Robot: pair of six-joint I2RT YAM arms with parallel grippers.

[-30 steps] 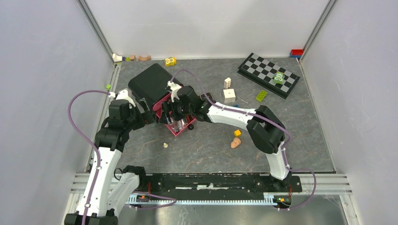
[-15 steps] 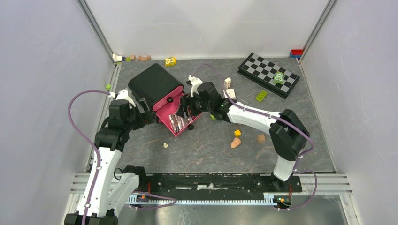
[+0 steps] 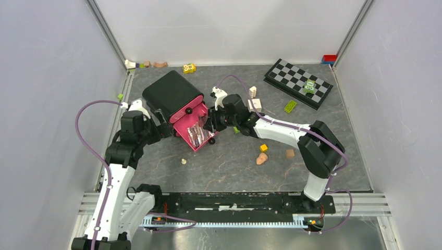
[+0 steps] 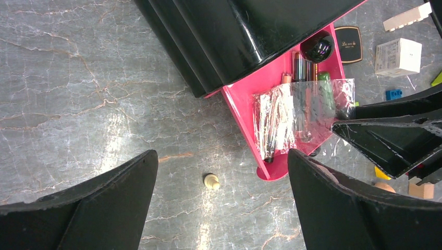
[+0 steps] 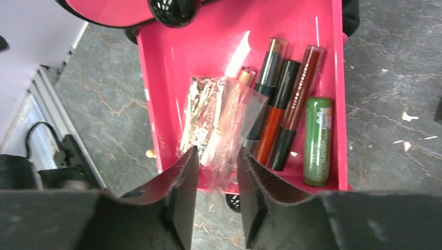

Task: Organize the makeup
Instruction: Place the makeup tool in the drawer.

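Grey marble tabletop (image 3: 234, 166) bears a pink drawer (image 5: 172, 62); lipstick tubes (image 5: 279, 114) and a clear packet (image 5: 219, 120) lie inside, just ahead of the right gripper (image 5: 218, 198), its jaws narrow. Left gripper (image 4: 221, 153) gapes wide, empty.

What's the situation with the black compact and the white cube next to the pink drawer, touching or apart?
Apart. The left wrist view shows a strip of bare grey table between the black compact and the white cube.

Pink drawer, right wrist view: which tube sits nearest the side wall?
The green tube, last in the row by the drawer wall. The others are black, orange-red or brown and lie between it and the clear packet.
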